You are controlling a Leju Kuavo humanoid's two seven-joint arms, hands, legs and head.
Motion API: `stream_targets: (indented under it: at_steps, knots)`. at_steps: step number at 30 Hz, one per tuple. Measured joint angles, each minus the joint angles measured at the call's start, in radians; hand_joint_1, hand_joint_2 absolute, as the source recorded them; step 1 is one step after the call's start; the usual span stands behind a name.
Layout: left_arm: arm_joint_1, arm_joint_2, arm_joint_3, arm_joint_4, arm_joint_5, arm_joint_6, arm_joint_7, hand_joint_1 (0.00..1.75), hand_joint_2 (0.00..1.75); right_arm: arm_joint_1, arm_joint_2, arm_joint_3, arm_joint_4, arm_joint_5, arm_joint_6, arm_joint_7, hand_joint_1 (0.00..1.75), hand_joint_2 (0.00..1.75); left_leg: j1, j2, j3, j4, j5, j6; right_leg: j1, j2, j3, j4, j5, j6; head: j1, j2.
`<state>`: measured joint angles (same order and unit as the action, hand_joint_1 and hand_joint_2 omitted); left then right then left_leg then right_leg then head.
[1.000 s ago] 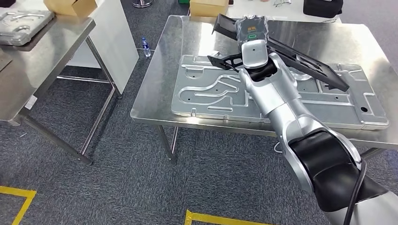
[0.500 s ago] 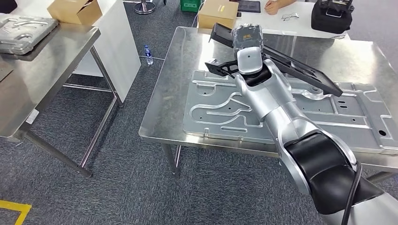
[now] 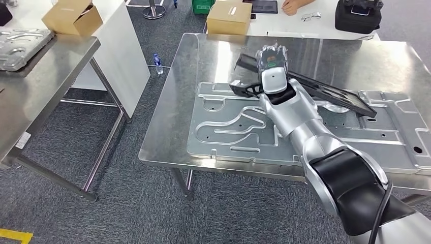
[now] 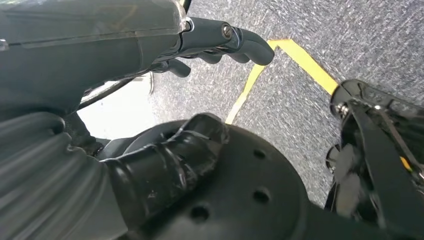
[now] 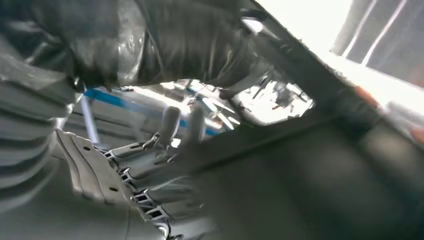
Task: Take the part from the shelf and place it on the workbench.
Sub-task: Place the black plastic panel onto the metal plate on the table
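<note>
Part (image 3: 325,93), long, black and flat, sits tilted over the workbench (image 3: 203,56), gripped by the right hand (image 3: 271,60) above the big embossed metal plate (image 3: 228,127); whether its far end touches the plate is hard to tell. Left hand (image 4: 210,47) hangs over the floor, fingers apart, holding nothing.

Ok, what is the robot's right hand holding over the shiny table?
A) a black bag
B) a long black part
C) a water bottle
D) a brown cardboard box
B: the right hand grips the long black part above the big metal plate on the workbench.
</note>
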<state>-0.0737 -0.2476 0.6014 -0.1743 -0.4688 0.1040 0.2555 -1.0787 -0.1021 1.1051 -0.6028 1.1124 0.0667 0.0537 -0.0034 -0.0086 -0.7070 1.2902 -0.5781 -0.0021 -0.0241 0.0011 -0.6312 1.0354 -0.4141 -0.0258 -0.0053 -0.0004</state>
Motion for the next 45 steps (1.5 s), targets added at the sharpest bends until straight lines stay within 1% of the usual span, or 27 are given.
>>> stream_targets:
  at_steps: [1, 3, 5, 8, 10, 11, 13, 14, 15, 16, 17, 18, 20, 22, 25, 27, 29, 30, 31, 32, 35, 37, 40, 41, 42, 44, 45]
  knots:
    - [0.0, 0.0, 0.002, 0.0, -0.002, 0.003, 0.003, 0.0, 0.0, 0.009, 0.0, 0.0, 0.011, 0.0, -0.003, 0.0, 0.0, 0.0, 0.0, 0.001, -0.002, -0.012, 0.016, 0.002, 0.002, 0.0, 0.002, 0.0, -0.002, 0.0, 0.0, 0.0]
    - [0.0, 0.0, 0.005, 0.0, -0.005, 0.006, 0.01, 0.0, 0.0, 0.018, 0.0, 0.0, 0.026, 0.0, -0.01, 0.0, 0.0, 0.0, -0.003, 0.002, 0.047, -0.137, 0.091, 0.018, 0.005, 0.001, 0.005, 0.0, -0.004, 0.001, 0.0, 0.0]
    - [0.0, 0.001, 0.009, 0.0, -0.006, 0.009, 0.012, 0.0, 0.0, 0.016, -0.001, 0.0, 0.034, 0.0, -0.015, -0.001, 0.0, 0.0, -0.012, 0.003, 0.096, -0.253, 0.133, 0.036, 0.007, 0.003, 0.007, -0.002, -0.004, 0.005, 0.0, 0.0]
    - [-0.001, 0.001, 0.012, 0.0, -0.01, 0.015, 0.012, 0.0, 0.0, 0.017, 0.0, 0.0, 0.039, 0.0, -0.016, -0.01, 0.0, 0.0, -0.018, 0.001, 0.11, -0.288, 0.137, 0.054, 0.006, 0.003, 0.01, -0.008, -0.005, 0.022, 0.0, 0.0]
    - [-0.001, 0.0, 0.013, 0.0, -0.013, 0.017, 0.014, 0.0, 0.0, 0.017, -0.001, 0.0, 0.04, 0.0, -0.016, -0.014, 0.0, 0.0, -0.011, 0.003, 0.126, -0.309, 0.159, 0.06, 0.007, 0.002, 0.007, 0.008, -0.018, 0.031, 0.001, 0.0]
    - [-0.001, -0.001, 0.013, 0.0, -0.014, 0.017, 0.015, 0.0, 0.0, 0.015, -0.001, 0.0, 0.041, 0.0, -0.017, -0.014, 0.0, 0.0, -0.008, 0.004, 0.134, -0.32, 0.167, 0.061, 0.009, 0.002, -0.006, 0.039, -0.038, 0.035, 0.001, 0.0]
    - [-0.002, -0.002, 0.013, 0.0, -0.015, 0.017, 0.016, 0.0, 0.0, 0.016, -0.002, 0.0, 0.043, 0.0, -0.017, -0.014, 0.0, 0.0, -0.005, 0.005, 0.137, -0.325, 0.171, 0.063, 0.008, 0.001, -0.058, 0.152, -0.1, 0.042, 0.001, 0.0]
    - [-0.002, -0.003, 0.013, 0.0, -0.015, 0.017, 0.016, 0.0, 0.0, 0.019, -0.002, 0.0, 0.045, 0.0, -0.017, -0.014, 0.0, 0.0, -0.005, 0.005, 0.136, -0.323, 0.17, 0.063, 0.007, 0.001, -0.087, 0.21, -0.124, 0.045, 0.001, 0.0]
    - [-0.002, -0.003, 0.013, 0.0, -0.015, 0.017, 0.017, 0.0, 0.0, 0.022, -0.002, 0.0, 0.047, 0.0, -0.017, -0.014, 0.0, 0.0, -0.005, 0.004, 0.135, -0.32, 0.167, 0.062, 0.005, 0.001, -0.106, 0.245, -0.132, 0.049, 0.001, 0.0]
    - [-0.001, -0.003, 0.013, 0.0, -0.015, 0.017, 0.017, 0.0, 0.0, 0.024, -0.003, 0.0, 0.049, 0.0, -0.017, -0.014, 0.0, 0.0, -0.005, 0.002, 0.134, -0.314, 0.164, 0.06, 0.004, 0.0, -0.107, 0.245, -0.121, 0.051, 0.001, 0.0]
    - [-0.001, -0.003, 0.013, 0.0, -0.015, 0.017, 0.017, 0.0, 0.0, 0.025, -0.003, 0.0, 0.051, 0.0, -0.017, -0.014, 0.0, 0.0, -0.005, 0.001, 0.133, -0.307, 0.159, 0.057, 0.001, 0.0, -0.09, 0.209, -0.094, 0.053, 0.001, 0.0]
    - [-0.001, -0.004, 0.013, 0.0, -0.017, 0.017, 0.017, 0.0, 0.0, 0.025, -0.003, 0.0, 0.052, 0.0, -0.017, -0.014, 0.0, 0.0, -0.004, 0.001, 0.132, -0.296, 0.151, 0.053, -0.001, -0.001, -0.06, 0.144, -0.061, 0.054, 0.001, 0.0]
    - [0.0, -0.005, 0.013, 0.0, -0.022, 0.015, 0.017, 0.0, 0.0, 0.024, -0.002, 0.0, 0.052, 0.0, -0.018, -0.015, 0.0, 0.0, -0.006, -0.001, 0.124, -0.273, 0.137, 0.043, -0.001, 0.0, -0.008, 0.046, -0.024, 0.05, 0.0, 0.0]
    - [-0.001, -0.006, 0.013, 0.0, -0.028, 0.014, 0.02, 0.0, 0.0, 0.025, 0.002, 0.0, 0.051, 0.0, -0.02, -0.015, 0.0, 0.0, -0.008, -0.002, 0.115, -0.259, 0.133, 0.034, 0.005, 0.003, 0.001, 0.028, -0.023, 0.038, 0.0, 0.0]
    - [-0.001, -0.006, 0.013, 0.0, -0.037, 0.015, 0.035, 0.0, 0.0, 0.028, 0.013, -0.001, 0.042, 0.0, -0.038, -0.026, 0.0, 0.0, -0.006, -0.002, 0.106, -0.245, 0.121, 0.021, 0.002, 0.003, -0.002, 0.021, -0.015, 0.02, 0.0, 0.0]
    - [-0.001, -0.006, 0.013, 0.0, -0.044, 0.016, 0.047, 0.0, 0.0, 0.03, 0.027, -0.009, 0.021, -0.002, -0.068, -0.058, 0.0, 0.0, -0.001, 0.001, 0.077, -0.175, 0.068, 0.007, -0.003, 0.003, -0.005, 0.015, -0.009, 0.009, 0.0, 0.0]
    - [-0.002, -0.004, 0.013, 0.0, -0.052, 0.014, 0.054, 0.0, 0.0, 0.047, 0.047, -0.039, -0.014, -0.02, -0.106, -0.093, 0.0, 0.0, 0.005, 0.002, 0.026, -0.052, 0.004, -0.005, -0.003, 0.002, -0.01, 0.015, -0.007, 0.005, 0.0, 0.0]
    - [-0.001, 0.002, 0.013, 0.0, -0.055, 0.008, 0.052, 0.0, 0.0, 0.064, 0.061, -0.064, -0.036, -0.042, -0.132, -0.1, 0.0, 0.0, 0.008, 0.002, 0.008, -0.007, -0.012, -0.009, -0.002, 0.001, -0.012, 0.016, -0.006, 0.005, 0.0, 0.0]
    - [0.0, 0.009, 0.013, 0.0, -0.057, 0.0, 0.047, 0.0, 0.0, 0.085, 0.077, -0.091, -0.06, -0.068, -0.163, -0.097, 0.0, 0.0, 0.01, 0.003, 0.007, 0.005, -0.009, -0.011, -0.002, -0.001, -0.014, 0.016, -0.005, 0.004, 0.0, 0.0]
    - [0.0, 0.019, 0.013, 0.0, -0.057, -0.01, 0.04, 0.0, 0.44, 0.107, 0.094, -0.118, -0.085, -0.095, -0.196, -0.084, 0.0, 0.0, 0.011, 0.003, 0.025, -0.023, 0.011, -0.011, -0.002, -0.002, -0.016, 0.017, -0.003, 0.004, 0.0, 0.0]
    - [-0.001, 0.046, 0.015, 0.0, -0.055, -0.023, 0.03, 0.0, 1.75, 0.152, 0.146, -0.19, -0.153, -0.159, -0.29, -0.052, 0.0, 0.0, 0.009, 0.003, 0.134, -0.217, 0.085, -0.002, -0.001, -0.004, -0.019, 0.018, 0.003, 0.011, 0.0, 0.0]
    - [-0.002, 0.056, 0.02, 0.0, -0.055, -0.018, 0.029, 0.0, 1.75, 0.172, 0.177, -0.235, -0.189, -0.193, -0.34, -0.054, 0.0, 0.0, 0.003, 0.002, 0.158, -0.271, 0.096, 0.005, -0.001, -0.005, -0.02, 0.015, 0.01, 0.022, 0.0, 0.0]
    - [0.0, 0.066, 0.029, 0.0, -0.056, -0.007, 0.029, 0.0, 1.75, 0.196, 0.219, -0.275, -0.227, -0.23, -0.367, -0.073, 0.0, 0.0, 0.003, 0.006, 0.155, -0.287, 0.119, 0.022, -0.001, -0.004, -0.023, 0.011, 0.014, 0.04, 0.001, 0.0]
    - [-0.001, 0.068, 0.031, 0.0, -0.056, -0.005, 0.03, 0.0, 1.75, 0.201, 0.227, -0.283, -0.239, -0.244, -0.368, -0.084, 0.0, 0.0, 0.004, 0.008, 0.153, -0.295, 0.13, 0.031, 0.0, -0.003, -0.031, 0.029, -0.007, 0.043, 0.0, 0.0]
    - [-0.002, 0.068, 0.033, 0.0, -0.057, -0.004, 0.03, 0.0, 1.75, 0.208, 0.231, -0.288, -0.251, -0.258, -0.369, -0.095, 0.0, 0.0, 0.006, 0.011, 0.149, -0.302, 0.141, 0.039, 0.0, -0.002, -0.046, 0.067, -0.042, 0.045, 0.001, 0.0]
    - [-0.003, 0.069, 0.036, 0.0, -0.062, -0.003, 0.03, 0.0, 1.75, 0.233, 0.225, -0.297, -0.283, -0.289, -0.365, -0.121, 0.0, 0.0, 0.002, 0.012, 0.131, -0.302, 0.154, 0.049, 0.001, -0.002, -0.084, 0.187, -0.128, 0.045, 0.001, 0.0]
    - [-0.002, 0.068, 0.037, 0.0, -0.065, -0.002, 0.03, 0.0, 1.75, 0.256, 0.209, -0.301, -0.308, -0.306, -0.361, -0.137, 0.0, 0.0, 0.0, 0.01, 0.122, -0.3, 0.159, 0.05, 0.002, -0.001, -0.096, 0.241, -0.155, 0.046, 0.001, 0.0]
